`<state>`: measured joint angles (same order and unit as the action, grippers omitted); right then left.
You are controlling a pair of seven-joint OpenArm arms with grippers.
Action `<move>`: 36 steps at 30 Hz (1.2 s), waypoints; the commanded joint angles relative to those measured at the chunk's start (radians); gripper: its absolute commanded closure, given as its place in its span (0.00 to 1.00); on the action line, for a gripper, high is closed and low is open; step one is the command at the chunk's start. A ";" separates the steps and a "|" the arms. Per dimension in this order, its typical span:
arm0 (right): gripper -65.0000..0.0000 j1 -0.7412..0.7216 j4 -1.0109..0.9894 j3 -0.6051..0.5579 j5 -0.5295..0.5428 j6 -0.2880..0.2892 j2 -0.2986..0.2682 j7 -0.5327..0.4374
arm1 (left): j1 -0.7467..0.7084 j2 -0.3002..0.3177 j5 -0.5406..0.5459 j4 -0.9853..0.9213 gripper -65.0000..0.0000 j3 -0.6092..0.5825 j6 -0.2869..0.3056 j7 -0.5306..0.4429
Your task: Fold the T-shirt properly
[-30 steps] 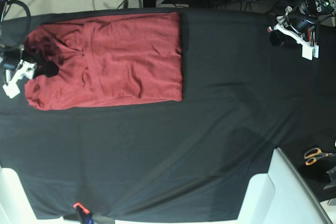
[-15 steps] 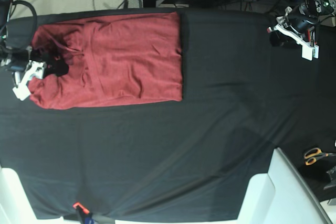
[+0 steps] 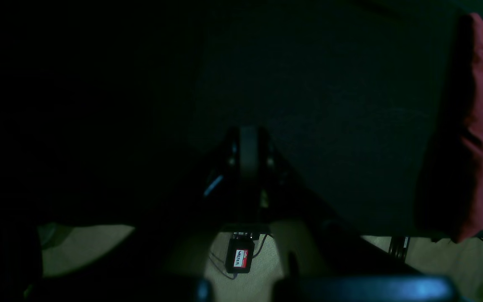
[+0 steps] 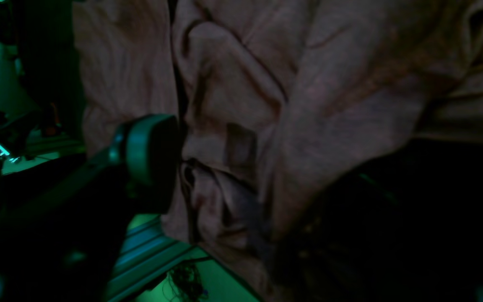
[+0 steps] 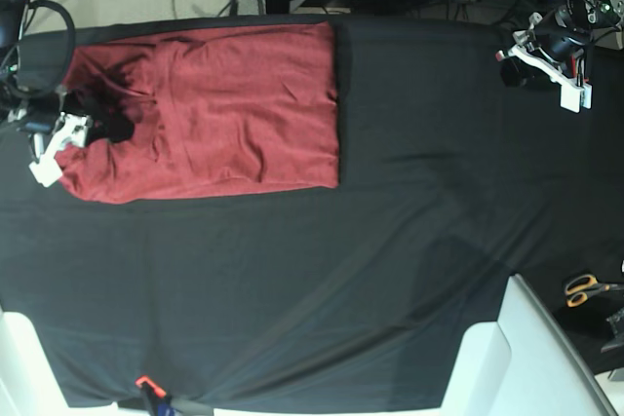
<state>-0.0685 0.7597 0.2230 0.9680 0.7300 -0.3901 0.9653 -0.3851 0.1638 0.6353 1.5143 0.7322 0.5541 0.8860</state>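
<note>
So your right pincer (image 5: 86,128) is still open, closing on the T-shirt (image 5: 214,114) at the worktop's (image 5: 390,241) far-left corner, and the shirt's long axis runs rightward from it along the far edge. The left pincer (image 5: 543,65) is well apart; it's shut.

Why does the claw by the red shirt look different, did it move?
Yes. The right gripper has slid rightward along the black cloth, away from its left edge, pushing the T-shirt collar end with it.
</note>
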 commanded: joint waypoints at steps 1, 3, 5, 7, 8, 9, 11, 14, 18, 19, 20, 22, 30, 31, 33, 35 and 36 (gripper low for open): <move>0.51 0.019 -0.010 -0.017 -0.097 -0.032 0.006 0.077 | -0.001 0.013 0.016 0.013 1.00 0.007 0.005 -0.012; 0.73 0.017 -0.010 -0.017 -0.097 -0.032 0.006 0.077 | -0.001 0.013 0.016 0.013 1.00 0.007 0.005 -0.012; 0.94 0.012 -0.009 -0.017 -0.097 -0.032 0.006 0.077 | -0.001 0.013 0.016 0.013 1.00 0.007 0.005 -0.012; 1.00 -0.001 -0.001 -0.017 -0.097 -0.032 0.006 0.076 | -0.001 0.013 0.016 0.013 1.00 0.007 0.005 -0.012; 0.98 -0.001 0.010 -0.017 -0.097 -0.032 0.006 0.076 | -0.001 0.013 0.016 0.013 1.00 0.007 0.005 -0.012; 0.99 -0.001 0.027 -0.017 -0.097 -0.032 0.007 0.076 | -0.001 0.013 0.016 0.013 1.00 0.007 0.005 -0.012; 0.99 0.000 0.070 -0.017 -0.097 -0.032 0.010 0.076 | -0.001 0.013 0.016 0.013 1.00 0.007 0.005 -0.012; 0.99 0.005 0.129 -0.017 -0.097 -0.032 0.012 0.083 | -0.001 0.013 0.016 0.013 1.00 0.007 0.005 -0.012; 0.99 0.055 0.271 -0.015 -0.096 -0.032 0.033 0.085 | -0.002 0.013 0.016 0.013 1.00 0.007 0.005 -0.012; 0.99 0.078 0.326 -0.015 -0.096 -0.032 0.043 0.085 | -0.002 0.013 0.016 0.013 1.00 0.007 0.005 -0.012; 0.99 0.101 0.381 -0.015 -0.096 -0.045 0.049 0.085 | -0.002 0.013 0.016 0.013 1.00 0.007 0.005 -0.012; 0.99 0.137 0.485 -0.015 -0.096 -0.092 0.059 0.085 | -0.001 0.013 0.016 0.013 1.00 0.007 0.005 -0.012; 0.99 0.186 0.711 -0.066 -0.096 -0.270 0.092 0.134 | 0.001 0.013 0.016 0.013 1.00 0.007 0.005 -0.012; 0.99 0.186 0.728 -0.081 -0.096 -0.287 0.096 0.137 | 0.001 0.013 0.016 0.013 1.00 0.007 0.005 -0.012; 0.99 0.187 0.748 -0.113 -0.096 -0.332 0.109 0.139 | 0.001 0.013 0.016 0.013 1.00 0.007 0.005 -0.012; 0.99 0.187 0.759 -0.147 -0.096 -0.390 0.124 0.136 | 0.001 0.013 0.016 0.013 1.00 0.007 0.005 -0.012; 0.99 0.187 0.765 -0.167 -0.096 -0.416 0.130 0.136 | 0.001 0.013 0.016 0.013 1.00 0.007 0.005 -0.012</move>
<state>0.1284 1.5047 0.0536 0.8555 0.3080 -0.2485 1.1080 -0.3832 0.1658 0.6357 1.5143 0.7326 0.5541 0.8860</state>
